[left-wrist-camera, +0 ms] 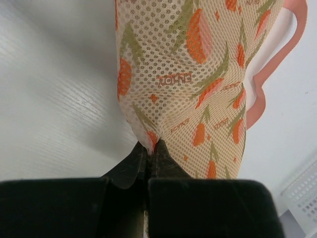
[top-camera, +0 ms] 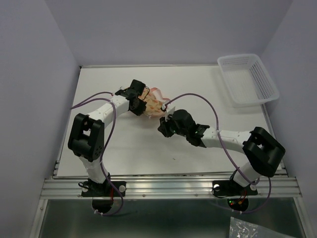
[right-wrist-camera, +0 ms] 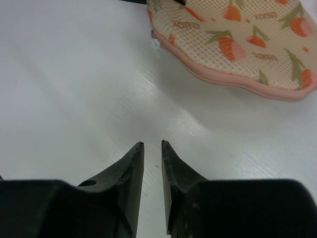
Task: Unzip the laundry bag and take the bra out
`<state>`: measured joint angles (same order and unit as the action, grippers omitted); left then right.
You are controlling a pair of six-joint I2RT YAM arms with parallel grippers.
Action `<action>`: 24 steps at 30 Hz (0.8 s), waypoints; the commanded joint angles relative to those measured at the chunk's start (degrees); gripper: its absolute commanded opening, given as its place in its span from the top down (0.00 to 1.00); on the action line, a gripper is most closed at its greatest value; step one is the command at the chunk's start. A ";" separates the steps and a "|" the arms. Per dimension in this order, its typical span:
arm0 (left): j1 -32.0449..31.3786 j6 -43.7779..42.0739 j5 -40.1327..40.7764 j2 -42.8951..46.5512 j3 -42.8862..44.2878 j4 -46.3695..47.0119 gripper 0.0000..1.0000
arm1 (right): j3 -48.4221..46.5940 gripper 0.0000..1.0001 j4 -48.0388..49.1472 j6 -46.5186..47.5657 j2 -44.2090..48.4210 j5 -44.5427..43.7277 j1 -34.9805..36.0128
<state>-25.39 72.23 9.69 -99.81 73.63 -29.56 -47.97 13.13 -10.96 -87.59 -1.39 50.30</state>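
Mesh laundry bag point(right-wrist-camera: 237, 44) — zipped shut.

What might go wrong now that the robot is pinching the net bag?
1. The left gripper holds only a small pinch of mesh on the laundry bag, so the net might slip out or snag.
2. The right gripper is off the bag, jaws barely apart; the white tab by the pink edging looks tiny, so it might miss.
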 commanded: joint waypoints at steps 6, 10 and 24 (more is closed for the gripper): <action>-0.10 -0.68 -5.39 3.92 0.03 -0.05 1.00 | -2.57 0.62 15.43 9.37 -4.95 2.36 0.23; -0.28 0.02 -6.70 6.55 -2.25 0.73 1.00 | -3.35 0.56 19.30 9.29 -6.71 0.78 0.23; -1.68 2.92 -8.38 9.46 -4.72 1.70 1.00 | -4.86 0.50 28.79 7.89 -10.76 -0.81 0.23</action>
<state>-26.04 74.37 2.13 -93.23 69.71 -28.01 -50.61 33.74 -3.20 -98.17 -0.93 50.30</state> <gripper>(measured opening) 0.080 0.504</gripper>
